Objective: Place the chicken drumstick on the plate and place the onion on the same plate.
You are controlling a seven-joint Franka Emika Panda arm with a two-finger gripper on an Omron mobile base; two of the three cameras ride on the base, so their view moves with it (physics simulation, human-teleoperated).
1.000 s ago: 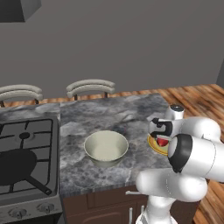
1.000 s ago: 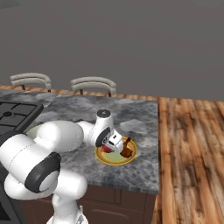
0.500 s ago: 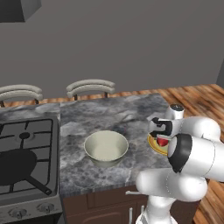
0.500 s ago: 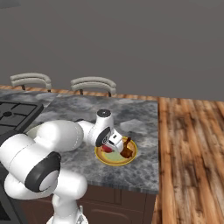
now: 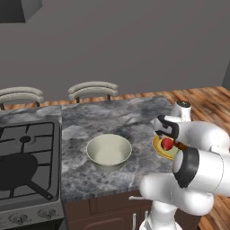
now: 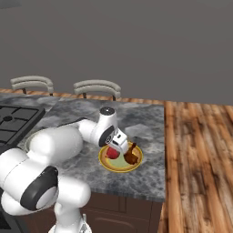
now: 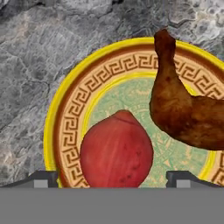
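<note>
Tool (image 7: 112,179) spread wide over the plate (image 7: 65,127), tips either side of the onion (image 7: 117,151) w/o touching it. Onion sits on plate's green centre, chicken drumstick (image 7: 179,105) beside it on same plate, apart. Plate on grey marble counter (image 5: 90,121), cream bowl (image 5: 108,152) well to its left
</note>
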